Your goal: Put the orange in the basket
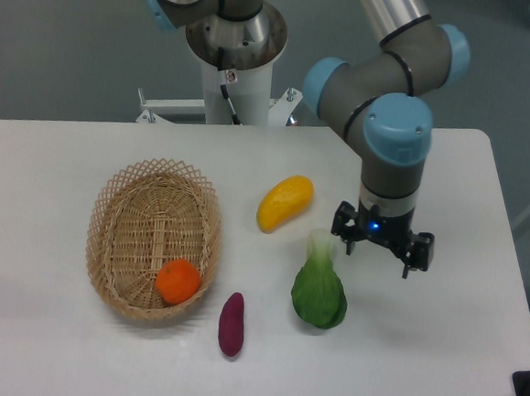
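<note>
On the left part of the white counter [69, 357] lies the basket [153, 239], a wide oval of light tan wicker with an open lattice rim, its long axis running from far to near. The orange [178, 281] sits inside the basket, low in its near right part, resting on the woven floor against the inner wall.

Just to the right of the basket's near end, a small dark purple vegetable [231, 323] lies on the counter, lengthwise from far to near, close to the basket's outer wall but apart from it. Farther back and to the right, a yellow-orange elongated fruit [284, 202] lies tilted, its far end pointing right. Nearer and to the right of it, a green leafy vegetable [318, 289] with a pale stalk lies on the counter, the stalk pointing to the far side and the broad dark leaves toward the near side.

Right of the leafy vegetable hangs the gripper [380, 248], pointing down from a grey and light blue wrist, with a small blue light showing on its body. Its jaws stand spread apart, one dark finger [342, 233] close to the vegetable's stalk and the other on the right side, and nothing is held between them. The arm's base column [232, 58] stands beyond the far edge of the counter, toward the middle of the view.
</note>
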`<state>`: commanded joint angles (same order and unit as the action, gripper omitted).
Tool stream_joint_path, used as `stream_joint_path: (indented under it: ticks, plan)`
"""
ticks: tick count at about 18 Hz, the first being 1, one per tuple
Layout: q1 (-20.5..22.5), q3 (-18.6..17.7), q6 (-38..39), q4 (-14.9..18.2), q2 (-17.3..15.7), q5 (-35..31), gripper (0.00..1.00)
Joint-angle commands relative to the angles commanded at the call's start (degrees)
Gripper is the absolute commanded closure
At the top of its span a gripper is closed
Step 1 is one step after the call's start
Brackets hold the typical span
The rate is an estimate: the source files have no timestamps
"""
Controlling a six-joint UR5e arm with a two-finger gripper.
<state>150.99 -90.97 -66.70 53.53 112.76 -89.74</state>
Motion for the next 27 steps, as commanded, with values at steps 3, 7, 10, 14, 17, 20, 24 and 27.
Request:
stream_joint_path:
  ticks: [3, 7, 10, 14, 17, 20, 24, 27]
  plan:
    - [1.4, 0.1, -2.1, -0.2, 0.4, 0.6, 0.0]
    - [2.6, -0.5, -3.3, -0.7, 0.4, 0.8, 0.0]
    - [3.3, -0.6, -3.3, -0.8, 0.4, 0.8, 0.0]
    - [3.3, -1.0, -3.3, -1.0, 0.4, 0.7, 0.0]
    - [3.2, -1.0, -3.3, -1.0, 0.2, 0.8, 0.0]
    - [3.3, -1.3, -3.3, -1.0, 0.1, 0.8, 0.0]
    - [3.2, -1.9, -3.3, -1.0, -0.2, 0.7, 0.0]
    - [3.2, -1.9, -3.3, -1.0, -0.2, 0.7, 0.0]
